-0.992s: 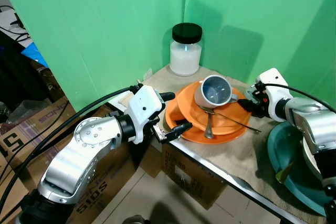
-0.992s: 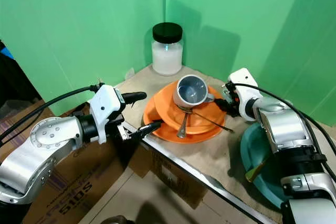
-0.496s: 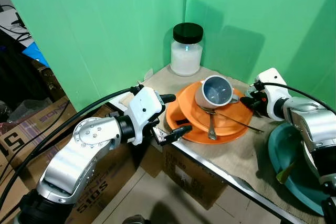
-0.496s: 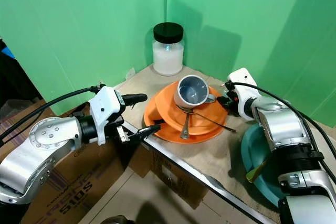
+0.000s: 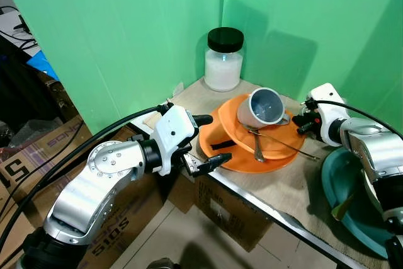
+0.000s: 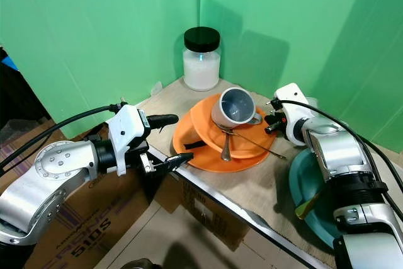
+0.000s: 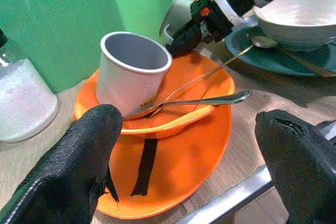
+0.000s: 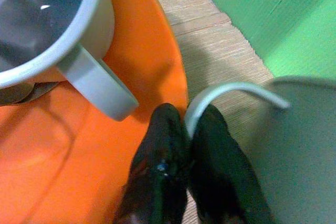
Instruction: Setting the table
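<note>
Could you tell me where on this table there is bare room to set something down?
Bare mat shows between the orange plates, the metal front edge and the teal plate; a smaller patch lies between the jar and the orange plates. The stack with the grey mug and spoons is crowded.

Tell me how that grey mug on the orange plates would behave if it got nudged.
The grey mug already leans tilted on the upper orange plate, so it would probably tip or roll. The two spoons beside it could slide off too. It looks hard and smooth, maybe slippery.
</note>
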Motion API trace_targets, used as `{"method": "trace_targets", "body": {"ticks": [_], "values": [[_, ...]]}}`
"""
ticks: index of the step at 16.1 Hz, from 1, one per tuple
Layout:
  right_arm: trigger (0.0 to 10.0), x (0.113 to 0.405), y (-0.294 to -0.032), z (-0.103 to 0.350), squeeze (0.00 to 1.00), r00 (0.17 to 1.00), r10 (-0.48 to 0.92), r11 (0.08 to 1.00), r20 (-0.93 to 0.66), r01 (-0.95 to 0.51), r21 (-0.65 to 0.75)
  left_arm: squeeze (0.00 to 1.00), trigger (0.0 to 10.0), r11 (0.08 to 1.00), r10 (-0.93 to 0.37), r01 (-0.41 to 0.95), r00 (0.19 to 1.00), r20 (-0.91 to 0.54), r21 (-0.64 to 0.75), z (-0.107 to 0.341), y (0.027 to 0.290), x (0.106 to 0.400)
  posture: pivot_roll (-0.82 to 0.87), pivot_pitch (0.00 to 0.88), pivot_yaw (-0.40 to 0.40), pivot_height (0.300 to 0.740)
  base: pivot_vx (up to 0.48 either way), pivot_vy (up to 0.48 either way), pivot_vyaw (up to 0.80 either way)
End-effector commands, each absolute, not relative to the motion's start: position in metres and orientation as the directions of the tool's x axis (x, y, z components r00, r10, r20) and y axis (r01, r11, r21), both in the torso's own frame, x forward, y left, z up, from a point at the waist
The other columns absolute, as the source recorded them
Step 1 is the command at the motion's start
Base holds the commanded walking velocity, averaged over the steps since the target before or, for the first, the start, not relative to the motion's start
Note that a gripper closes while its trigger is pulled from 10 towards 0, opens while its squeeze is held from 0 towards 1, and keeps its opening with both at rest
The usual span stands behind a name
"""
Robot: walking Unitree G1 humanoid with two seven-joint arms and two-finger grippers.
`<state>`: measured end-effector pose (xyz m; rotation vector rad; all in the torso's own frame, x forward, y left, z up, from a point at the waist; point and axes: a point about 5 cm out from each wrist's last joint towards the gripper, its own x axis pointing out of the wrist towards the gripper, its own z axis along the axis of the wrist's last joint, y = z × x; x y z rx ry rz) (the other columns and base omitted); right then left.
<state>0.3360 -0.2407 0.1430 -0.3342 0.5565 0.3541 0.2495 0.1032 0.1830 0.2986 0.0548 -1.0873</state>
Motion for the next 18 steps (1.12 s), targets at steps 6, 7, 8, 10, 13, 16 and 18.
{"method": "trace_targets", "body": {"ticks": [6, 7, 8, 10, 13, 16, 18], "values": [[0.0, 0.340, -0.252, 0.169, 0.00, 0.853, 0.185, 0.896, -0.488, -0.351, -0.273, 0.00, 10.0, 0.411, -0.870, 0.883, 0.455, -0.192, 0.228, 0.186, 0.101, 0.250, 0.00, 0.000, 0.032, 0.740, 0.000, 0.000, 0.00], [0.0, 0.340, -0.252, 0.173, 0.00, 0.859, 0.184, 0.896, -0.477, -0.346, -0.278, 0.00, 10.0, 0.411, -0.870, 0.882, 0.455, -0.191, 0.229, 0.186, 0.102, 0.250, 0.00, 0.000, 0.032, 0.740, 0.000, 0.000, 0.00], [0.0, 0.338, -0.253, 0.181, 0.00, 0.876, 0.179, 0.899, -0.448, -0.331, -0.288, 0.00, 10.0, 0.412, -0.869, 0.882, 0.456, -0.191, 0.231, 0.186, 0.102, 0.249, 0.00, 0.000, 0.032, 0.740, 0.000, 0.000, 0.00], [0.0, 0.331, -0.254, 0.193, 0.00, 0.897, 0.177, 0.904, -0.404, -0.311, -0.295, 0.00, 10.0, 0.412, -0.869, 0.881, 0.457, -0.191, 0.232, 0.186, 0.102, 0.249, 0.00, 0.000, 0.035, 0.740, 0.000, 0.000, 0.00], [0.0, 0.317, -0.253, 0.207, 0.00, 0.937, 0.162, 0.922, -0.311, -0.256, -0.289, 0.00, 10.0, 0.412, -0.868, 0.880, 0.458, -0.191, 0.237, 0.187, 0.102, 0.251, -0.01, 0.000, 0.057, 0.740, 0.000, 0.000, 0.00], [1.9, 0.291, -0.237, 0.240, 0.00, 0.984, 0.176, 0.943, 0.005, -0.167, -0.288, 0.00, 10.0, 0.501, -0.821, 0.819, 0.552, -0.146, 0.279, 0.191, 0.103, 0.263, -0.02, 0.000, 0.071, 0.740, 0.000, 0.000, 0.00], [3.5, 0.267, -0.221, 0.253, 0.00, 0.972, 0.167, 0.958, 0.165, -0.120, -0.261, 0.00, 10.0, 0.615, -0.748, 0.731, 0.660, -0.074, 0.297, 0.197, 0.101, 0.274, -0.04, 0.000, 0.084, 0.740, 0.000, 0.000, 0.00]]}}
